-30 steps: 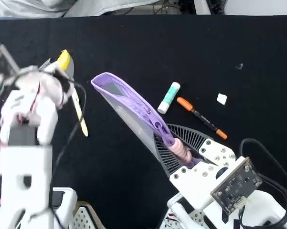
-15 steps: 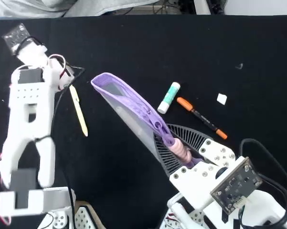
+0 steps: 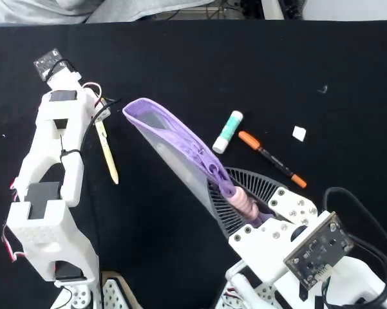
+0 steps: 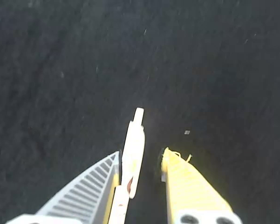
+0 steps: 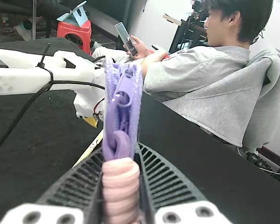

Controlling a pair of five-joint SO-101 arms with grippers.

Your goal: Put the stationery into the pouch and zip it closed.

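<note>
My right gripper (image 3: 243, 205) at the lower right is shut on one end of the purple pouch (image 3: 176, 145), holding it tilted up off the black table; the right wrist view shows the pouch (image 5: 122, 109) edge-on, with a pink coil (image 5: 120, 181) between the ribbed fingers. A cream pen (image 3: 107, 151) lies on the table left of the pouch. My left gripper (image 3: 101, 114) sits over the pen's far end. In the left wrist view it is open, with the pen (image 4: 133, 154) between the yellow finger (image 4: 188, 186) and the white ribbed finger. A glue stick (image 3: 228, 131), orange marker (image 3: 271, 158) and white eraser (image 3: 299, 133) lie right of the pouch.
The left arm's white links (image 3: 48, 174) run down the left side of the table. Bare black tabletop (image 3: 199, 64) stretches behind the objects. In the right wrist view a seated person (image 5: 209, 70) is beyond the table's edge, touching nothing on it.
The left arm has swung in from the left and stretched out, bringing its gripper down over the pen's far end. The pen, pouch and right arm have not moved.
</note>
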